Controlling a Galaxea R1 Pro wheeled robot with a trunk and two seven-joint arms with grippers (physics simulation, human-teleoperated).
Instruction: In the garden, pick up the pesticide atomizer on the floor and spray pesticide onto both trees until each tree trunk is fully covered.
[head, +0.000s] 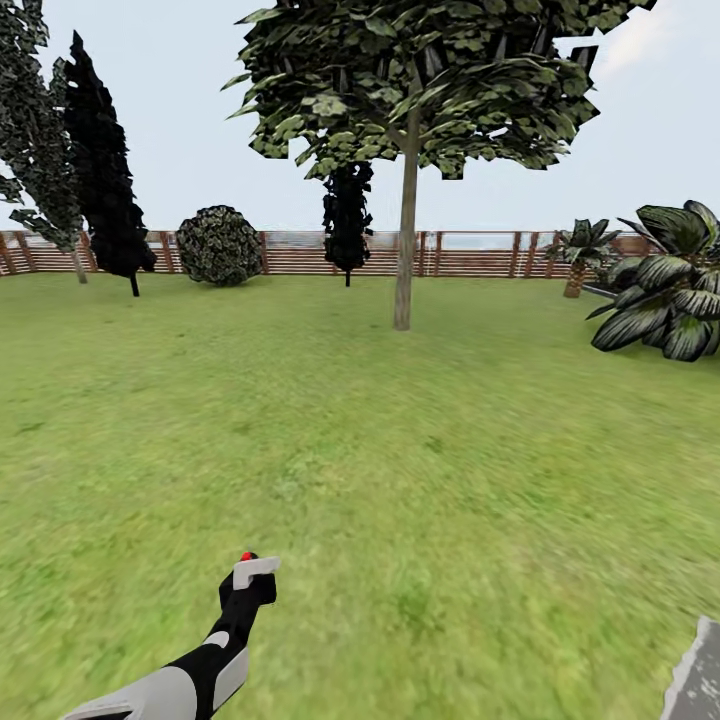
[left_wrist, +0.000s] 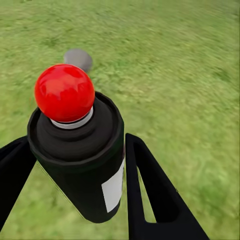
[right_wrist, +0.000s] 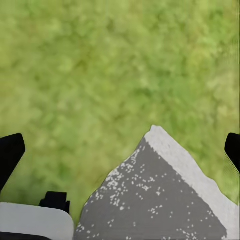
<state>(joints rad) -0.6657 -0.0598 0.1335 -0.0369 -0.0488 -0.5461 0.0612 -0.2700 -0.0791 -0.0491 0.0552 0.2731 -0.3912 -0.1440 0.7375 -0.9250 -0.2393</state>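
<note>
Pesticide atomizer (left_wrist: 80, 150) pinched upright in left pincer (left_wrist: 75, 165), over lawn (head: 400, 450). Right pincer (right_wrist: 120, 150) spread wide, holding nothing. Tree trunk (head: 405, 230) well ahead.

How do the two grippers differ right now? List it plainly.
Load: the left gripper is clamped on the atomizer, one black finger on each side; the right gripper holds nothing.
Spread: the left fingers press the bottle, while the right fingers sit far apart at the frame edges.
Backdrop: grass lies beyond the left, a grey speckled slab under the right.
Both have black fingers and hang above lawn.
</note>
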